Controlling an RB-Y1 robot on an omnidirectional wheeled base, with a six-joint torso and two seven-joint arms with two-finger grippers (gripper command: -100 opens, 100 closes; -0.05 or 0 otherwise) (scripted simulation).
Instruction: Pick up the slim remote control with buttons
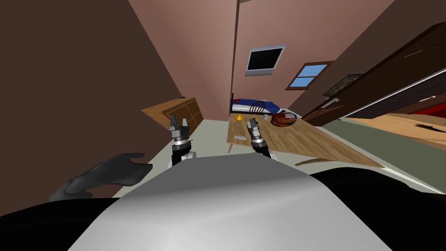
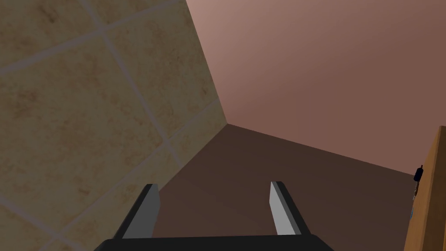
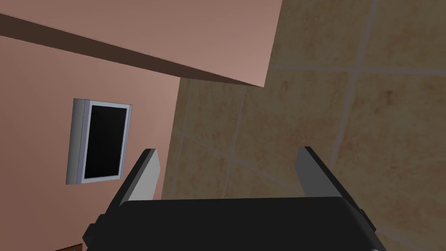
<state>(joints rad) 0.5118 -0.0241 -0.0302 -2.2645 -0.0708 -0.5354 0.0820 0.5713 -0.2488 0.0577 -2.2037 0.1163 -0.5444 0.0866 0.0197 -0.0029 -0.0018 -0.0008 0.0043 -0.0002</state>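
Right gripper (image 1: pixel 251 121) spread, seemingly above table (image 1: pixel 300 141); left gripper (image 1: pixel 179 122) spread

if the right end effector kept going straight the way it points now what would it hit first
The right end effector has nothing near between its open fingers; straight on lies the beige tiled surface, probably the ceiling, though depth is unclear.
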